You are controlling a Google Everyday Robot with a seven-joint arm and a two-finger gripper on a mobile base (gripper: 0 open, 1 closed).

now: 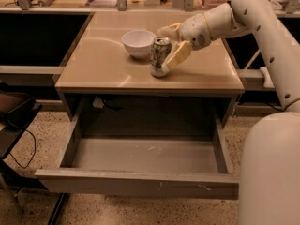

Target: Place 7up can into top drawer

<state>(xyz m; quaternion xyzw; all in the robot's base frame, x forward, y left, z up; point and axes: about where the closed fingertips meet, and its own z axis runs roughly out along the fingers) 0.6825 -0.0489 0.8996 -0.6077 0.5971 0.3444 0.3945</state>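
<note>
The 7up can (158, 60), white and green with a silver top, stands on the tan tabletop (108, 64) just right of a white bowl, upright. My gripper (165, 49) reaches in from the right and sits around the can at its height, touching its right side. The top drawer (140, 184) is pulled wide open below the table. Its flat grey bottom is bare and its plain front panel has small white scuffs.
A white bowl (138, 42) sits close to the can's left. My white arm (262, 27) crosses the table's right side and its base (272, 172) stands by the drawer's right end. A dark chair (14, 111) is at the left, and a cluttered counter is behind.
</note>
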